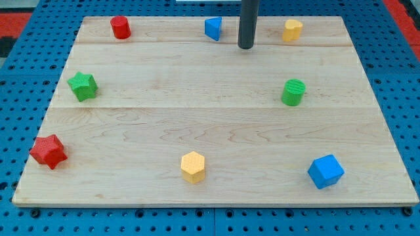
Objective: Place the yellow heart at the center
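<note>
Tip (246,47) of dark rod (no claw fitted, so no claw state) sits left of yellow plastic heart (293,29) near wooden counter (197,118) top edge. Risk: glancing push slides heart off-board.

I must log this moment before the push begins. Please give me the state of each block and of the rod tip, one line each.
My tip: on the board, between blue and yellow heart, touching neither.
Yellow heart block: top right, not at center.
Blue block: top edge.
Red cylinder: upright.
Green star: left.
Green cylinder: upright.
Red star: left edge.
Yellow hexagon: bottom.
Blue cube: bottom right.
</note>
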Robot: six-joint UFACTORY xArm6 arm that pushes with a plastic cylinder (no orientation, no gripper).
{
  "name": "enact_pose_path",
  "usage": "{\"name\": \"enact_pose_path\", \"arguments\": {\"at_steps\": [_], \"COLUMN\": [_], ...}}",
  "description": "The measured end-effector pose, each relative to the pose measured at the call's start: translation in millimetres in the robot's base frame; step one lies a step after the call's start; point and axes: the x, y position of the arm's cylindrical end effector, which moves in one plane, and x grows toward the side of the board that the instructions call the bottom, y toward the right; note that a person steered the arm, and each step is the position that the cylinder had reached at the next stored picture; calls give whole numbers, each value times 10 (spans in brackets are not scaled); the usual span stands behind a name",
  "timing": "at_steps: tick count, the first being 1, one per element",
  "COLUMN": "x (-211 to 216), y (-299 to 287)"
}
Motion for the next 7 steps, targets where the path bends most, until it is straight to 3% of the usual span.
{"name": "enact_pose_path", "arguments": {"at_steps": [2, 4, 6, 7], "x": [-138, 182, -160, -540], "y": [87, 820, 1892, 1868]}}
